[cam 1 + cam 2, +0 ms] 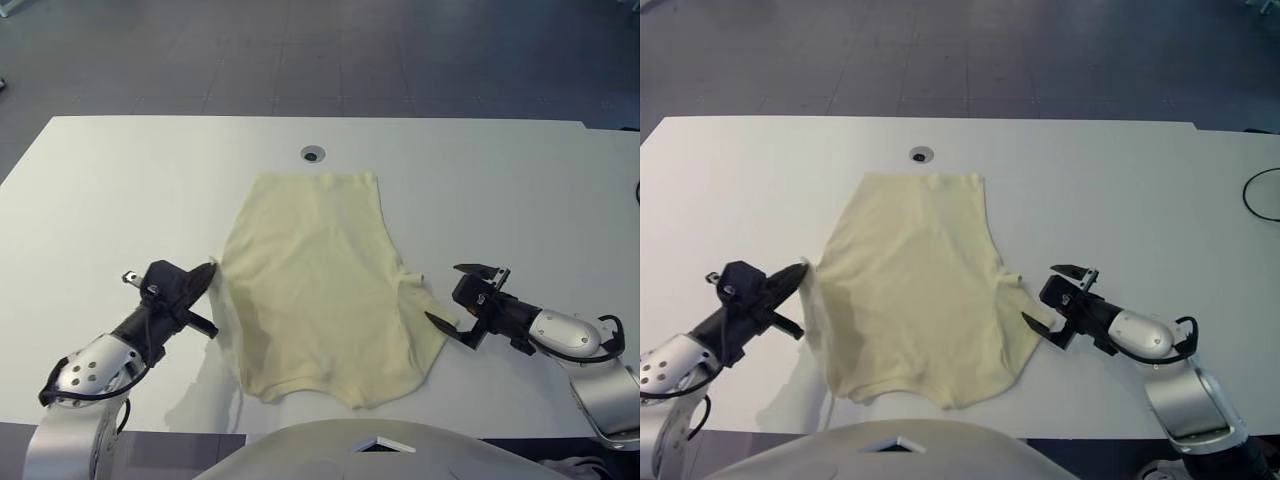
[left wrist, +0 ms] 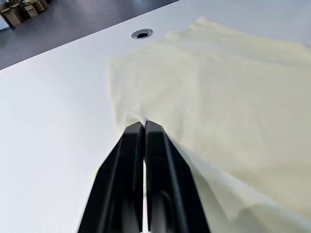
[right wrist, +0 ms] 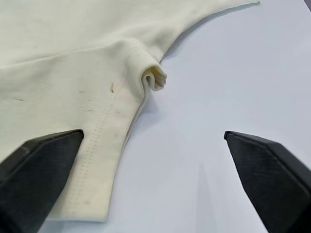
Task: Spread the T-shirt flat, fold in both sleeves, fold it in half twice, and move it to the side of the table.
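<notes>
Pale yellow cotton, the T-shirt (image 1: 315,285) lies face-flat on the white table (image 1: 120,180), in the middle toward the near edge, its far end just short of a round cable hole (image 1: 313,154). The left gripper (image 1: 210,270) sits at the shirt's left edge with its fingers pressed together on a small peak of cloth. The right gripper (image 1: 445,293) hangs spread wide beside the right edge, one fingertip over the stitched hem, the other above bare table. A rolled tuck of fabric (image 3: 155,78) lies between them. How the left sleeve lies is hard to make out.
</notes>
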Available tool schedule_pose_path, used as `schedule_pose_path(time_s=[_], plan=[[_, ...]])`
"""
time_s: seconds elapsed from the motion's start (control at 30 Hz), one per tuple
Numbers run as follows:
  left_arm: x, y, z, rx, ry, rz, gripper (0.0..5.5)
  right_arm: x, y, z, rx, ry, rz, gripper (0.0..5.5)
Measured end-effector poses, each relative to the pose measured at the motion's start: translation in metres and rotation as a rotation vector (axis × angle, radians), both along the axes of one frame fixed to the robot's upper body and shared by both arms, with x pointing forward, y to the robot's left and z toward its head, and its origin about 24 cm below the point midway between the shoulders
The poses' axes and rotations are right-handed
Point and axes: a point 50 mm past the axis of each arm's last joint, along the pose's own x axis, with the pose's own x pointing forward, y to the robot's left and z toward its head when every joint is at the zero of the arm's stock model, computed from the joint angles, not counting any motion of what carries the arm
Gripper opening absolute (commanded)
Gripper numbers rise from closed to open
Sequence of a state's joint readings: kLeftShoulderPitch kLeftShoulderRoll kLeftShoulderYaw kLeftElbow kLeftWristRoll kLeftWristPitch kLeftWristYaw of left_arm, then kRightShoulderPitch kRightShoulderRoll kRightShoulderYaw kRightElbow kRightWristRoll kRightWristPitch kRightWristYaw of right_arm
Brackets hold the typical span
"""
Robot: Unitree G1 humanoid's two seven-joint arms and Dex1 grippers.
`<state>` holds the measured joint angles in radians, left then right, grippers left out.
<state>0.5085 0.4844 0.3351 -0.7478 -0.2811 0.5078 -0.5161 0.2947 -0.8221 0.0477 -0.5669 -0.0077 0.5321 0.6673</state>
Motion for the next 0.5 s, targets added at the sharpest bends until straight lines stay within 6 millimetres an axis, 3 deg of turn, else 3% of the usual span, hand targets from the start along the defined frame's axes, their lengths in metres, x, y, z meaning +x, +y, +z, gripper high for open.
schedule_pose_path(time_s=[0.27, 0.5], plan=[[-0.024, 0.017, 0.002, -0.078, 0.038, 0.079, 0.02, -0.001, -0.001, -0.001, -0.002, 0.004, -0.005, 5.4], [-0.028, 0.007, -0.001, -0.006, 0.052, -0.072, 0.02, -0.001, -0.001, -0.002, -0.004, 0.004, -0.007, 5.4]])
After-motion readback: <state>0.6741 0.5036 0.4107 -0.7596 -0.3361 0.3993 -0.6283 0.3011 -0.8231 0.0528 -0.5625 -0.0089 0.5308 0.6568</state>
